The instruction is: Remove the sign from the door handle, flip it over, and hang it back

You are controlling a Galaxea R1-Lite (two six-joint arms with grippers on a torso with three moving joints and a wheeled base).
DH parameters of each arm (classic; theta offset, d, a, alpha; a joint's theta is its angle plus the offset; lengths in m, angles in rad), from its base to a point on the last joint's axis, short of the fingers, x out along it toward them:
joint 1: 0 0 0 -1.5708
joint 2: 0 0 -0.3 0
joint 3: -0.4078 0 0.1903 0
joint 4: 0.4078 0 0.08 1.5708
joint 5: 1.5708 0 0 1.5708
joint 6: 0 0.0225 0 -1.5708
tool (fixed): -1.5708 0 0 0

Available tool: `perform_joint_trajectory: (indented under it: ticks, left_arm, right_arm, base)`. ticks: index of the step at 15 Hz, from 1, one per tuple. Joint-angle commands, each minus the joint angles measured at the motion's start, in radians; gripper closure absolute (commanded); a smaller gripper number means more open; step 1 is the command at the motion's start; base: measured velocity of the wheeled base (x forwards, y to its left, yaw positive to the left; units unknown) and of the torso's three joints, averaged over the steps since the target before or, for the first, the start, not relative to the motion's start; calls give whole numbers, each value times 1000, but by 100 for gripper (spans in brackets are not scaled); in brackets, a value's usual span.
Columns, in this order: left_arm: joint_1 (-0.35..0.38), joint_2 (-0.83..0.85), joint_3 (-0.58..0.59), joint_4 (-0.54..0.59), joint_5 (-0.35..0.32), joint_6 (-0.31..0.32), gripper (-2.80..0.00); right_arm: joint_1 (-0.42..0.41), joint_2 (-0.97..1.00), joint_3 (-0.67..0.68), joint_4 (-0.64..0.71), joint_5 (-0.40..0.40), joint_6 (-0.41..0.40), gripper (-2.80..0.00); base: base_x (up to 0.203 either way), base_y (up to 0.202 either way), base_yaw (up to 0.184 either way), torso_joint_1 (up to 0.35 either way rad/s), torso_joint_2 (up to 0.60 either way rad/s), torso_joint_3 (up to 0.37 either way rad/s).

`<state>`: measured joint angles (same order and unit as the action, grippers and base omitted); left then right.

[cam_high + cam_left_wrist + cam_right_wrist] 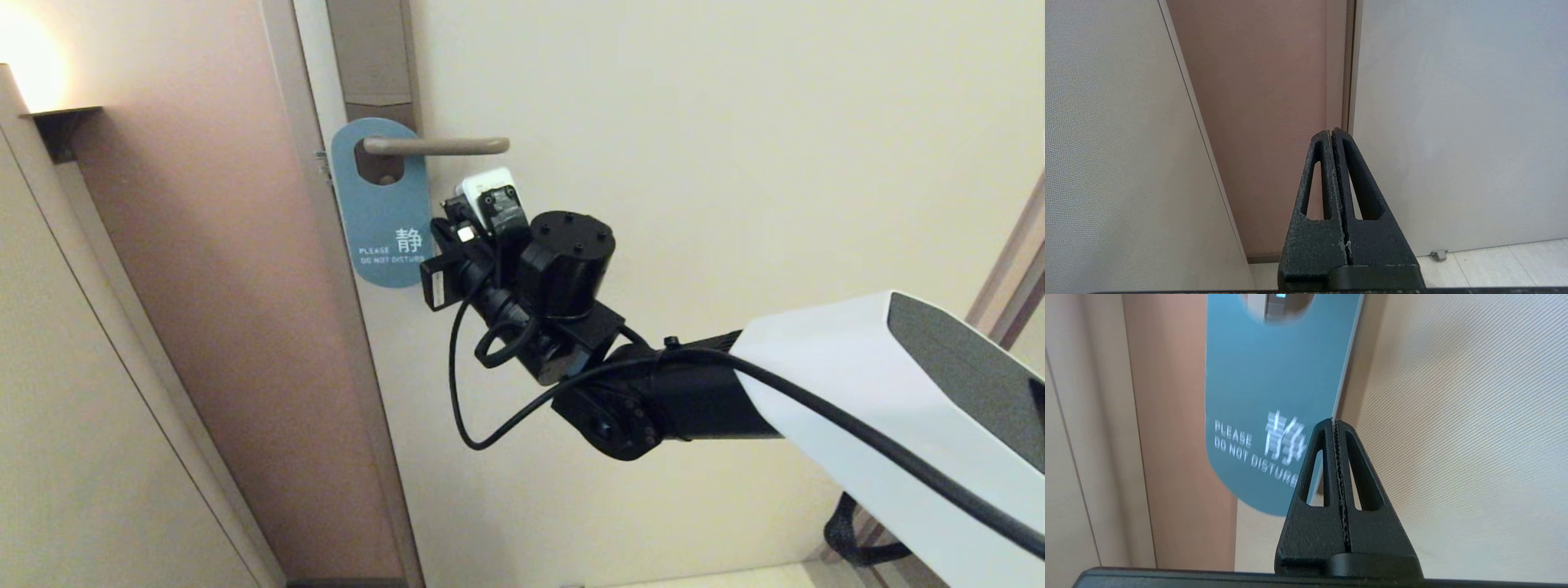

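The sign (382, 204) hangs blue side out, reading "PLEASE DO NOT DISTURB", with its oval hole over the door handle (441, 146), a slim beige lever on a tall backplate (371, 49). My right arm (563, 269) reaches up to the sign's lower right edge. In the right wrist view the right gripper (1333, 422) is shut with nothing between its jaws, its tip right at the edge of the sign (1265, 396), which passes behind one finger. The left gripper (1331, 131) is shut and empty, parked low and facing the door frame near the floor.
The cream door (735, 163) fills the right of the head view, with a brown frame panel (229, 286) and a beige wall to its left. A black cable (457, 392) loops below my right wrist. A small door stop (1438, 255) sits on the floor.
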<state>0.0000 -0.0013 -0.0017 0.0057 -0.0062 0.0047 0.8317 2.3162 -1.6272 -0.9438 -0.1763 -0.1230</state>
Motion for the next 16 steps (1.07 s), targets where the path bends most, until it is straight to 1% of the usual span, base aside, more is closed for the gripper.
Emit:
perform_joint_trajectory:
  ticks: [1, 5, 7, 9, 11, 12, 13, 16]
  left_arm:
    - [0, 1, 0, 0, 0, 0, 0]
    - [1, 1, 0, 0, 0, 0, 0]
    - [1, 1, 0, 0, 0, 0, 0]
    - [0, 1, 0, 0, 0, 0, 0]
    - [0, 1, 0, 0, 0, 0, 0]
    - [0, 1, 0, 0, 0, 0, 0]
    - [0, 1, 0, 0, 0, 0, 0]
    - [1, 1, 0, 0, 0, 0, 0]
  right_arm:
    - [1, -102, 58, -6, -3, -8, 0]
    - [-24, -237, 178, 0, -3, -46, 0]
    - [-62, -315, 299, 9, -4, -51, 0]
    - [-123, -386, 447, 16, -4, -52, 0]
    - [-220, -462, 599, 27, -3, -51, 0]
    - [-289, -501, 658, 33, -2, -48, 0]
    - [-351, -533, 702, 38, 0, -42, 0]
    - [-538, -657, 818, 70, 8, 16, 0]
  base:
    - [0, 0, 0, 0, 0, 0]
    - [0, 0, 0, 0, 0, 0]
    - [0, 0, 0, 0, 0, 0]
    - [0, 0, 0, 0, 0, 0]
    - [0, 0, 0, 0, 0, 0]
    - [0, 0, 0, 0, 0, 0]
    - [0, 0, 0, 0, 0, 0]
    - [0, 0, 0, 0, 0, 0]
